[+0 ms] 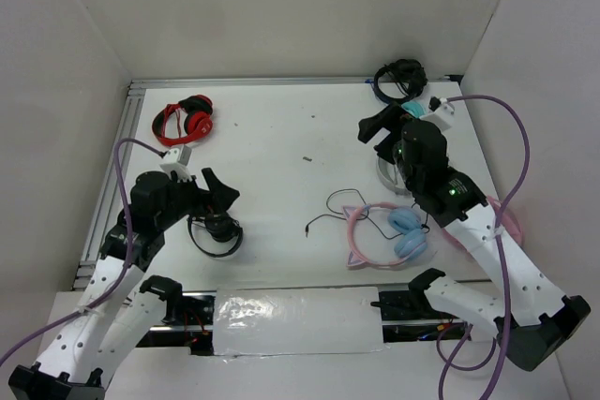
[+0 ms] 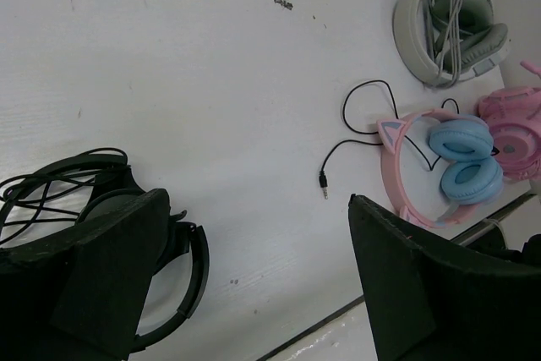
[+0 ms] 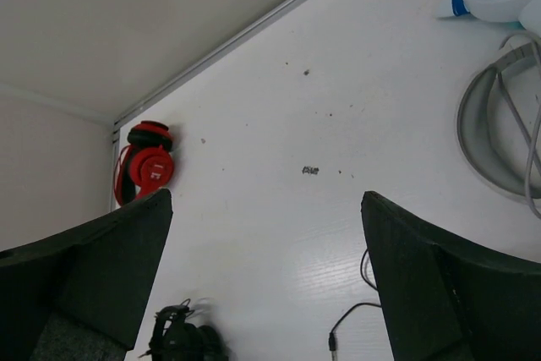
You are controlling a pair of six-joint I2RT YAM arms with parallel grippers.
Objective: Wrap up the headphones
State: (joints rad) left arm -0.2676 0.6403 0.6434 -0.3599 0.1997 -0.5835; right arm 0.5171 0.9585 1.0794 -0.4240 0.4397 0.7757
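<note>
The headphones (image 1: 386, 233) lie flat on the table right of centre, with a pink cat-ear headband and light-blue cups. Their thin black cable (image 1: 336, 203) trails loose to the left and ends in a jack (image 1: 307, 229). They also show in the left wrist view (image 2: 452, 162), with the cable (image 2: 359, 120) uncoiled. My right gripper (image 1: 375, 126) is open and empty, held above the table behind them; in its own view (image 3: 266, 268) only the jack end (image 3: 334, 342) shows. My left gripper (image 1: 218, 192) is open and empty, well to their left (image 2: 262, 285).
Black headphones (image 1: 217, 234) with a bundled cable lie under my left gripper. Red-and-black headphones (image 1: 185, 121) are at the back left. Grey headphones (image 2: 448, 27) and plain pink ones (image 2: 511, 120) lie by the right arm. A black pair and a white-and-teal pair (image 1: 398, 79) sit at the back right.
</note>
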